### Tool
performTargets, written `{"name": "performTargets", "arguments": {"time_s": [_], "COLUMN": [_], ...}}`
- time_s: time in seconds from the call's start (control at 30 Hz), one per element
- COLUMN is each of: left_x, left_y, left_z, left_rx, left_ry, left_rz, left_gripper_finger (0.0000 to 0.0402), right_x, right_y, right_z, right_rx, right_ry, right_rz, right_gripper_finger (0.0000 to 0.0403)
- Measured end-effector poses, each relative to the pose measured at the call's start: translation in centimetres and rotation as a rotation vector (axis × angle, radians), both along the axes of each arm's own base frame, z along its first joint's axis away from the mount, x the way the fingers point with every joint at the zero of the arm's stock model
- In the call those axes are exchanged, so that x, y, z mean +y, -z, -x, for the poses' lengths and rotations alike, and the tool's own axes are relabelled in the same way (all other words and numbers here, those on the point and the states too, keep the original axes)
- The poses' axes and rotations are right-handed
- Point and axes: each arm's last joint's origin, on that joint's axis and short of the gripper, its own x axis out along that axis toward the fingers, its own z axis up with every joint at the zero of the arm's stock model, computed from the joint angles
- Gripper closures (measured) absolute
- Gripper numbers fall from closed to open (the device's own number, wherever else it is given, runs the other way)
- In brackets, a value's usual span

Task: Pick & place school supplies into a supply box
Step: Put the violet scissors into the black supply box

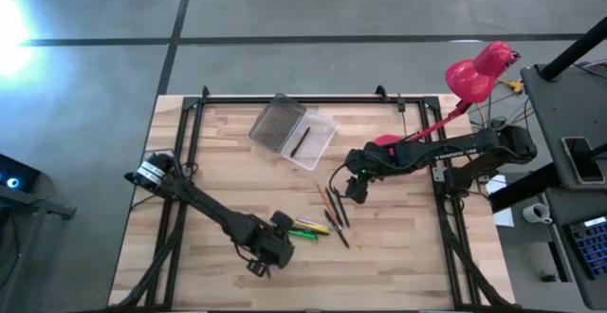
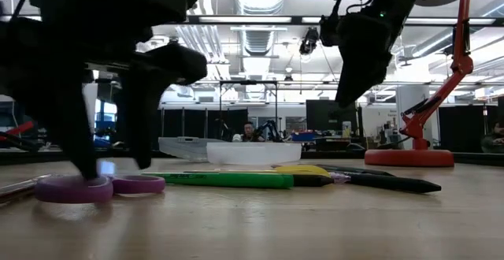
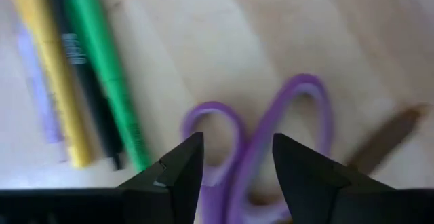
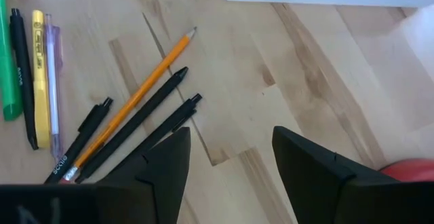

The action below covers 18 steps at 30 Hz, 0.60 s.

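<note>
The purple-handled scissors (image 3: 258,149) lie flat on the wood, handle loops (image 2: 75,187) toward the right. My left gripper (image 3: 234,149) is open and lowered over them, one finger on each side of where the loops join (image 2: 110,165). Beside them lie a green marker (image 3: 108,81), a black pen and a yellow one (image 3: 57,88). More black pens and an orange pencil (image 4: 146,91) lie mid-table. My right gripper (image 1: 356,192) is open and hangs above the table (image 2: 350,94) near those pens (image 4: 230,142). The clear supply box (image 1: 305,138) stands open with its ribbed lid (image 1: 277,123) laid back and one dark pen inside. My left gripper comes at the scissors' handle end from above, pointing down, one finger (image 2: 79,161) reaching down to a purple loop. I cannot tell whether either finger touches it. The scissors lie flat on the table.
A red desk lamp (image 1: 474,71) stands at the far right, its base (image 2: 408,157) on the table behind my right arm. Black frame rails run along the table's left, right and far edges. Bare wood lies between the box and the pens (image 1: 237,175).
</note>
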Motion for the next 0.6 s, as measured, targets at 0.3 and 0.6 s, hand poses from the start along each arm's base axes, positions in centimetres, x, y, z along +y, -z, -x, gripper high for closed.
{"name": "performTargets", "arguments": {"time_s": [0.3, 0.6], "left_x": [0.1, 0.6], "left_y": [0.6, 1.8], "left_z": [0.5, 0.8], "left_rx": [0.034, 0.017], "left_ry": [0.055, 0.1], "left_rz": [0.007, 0.006], "left_gripper_finger": [0.0243, 0.0263], "right_x": [0.0, 0.0], "right_y": [0.0, 0.1], "right_z": [0.0, 0.1], "right_rx": [0.0, 0.003], "right_ry": [0.001, 0.005], "right_rz": [0.0, -0.002], "right_gripper_finger": [0.0199, 0.0199]}}
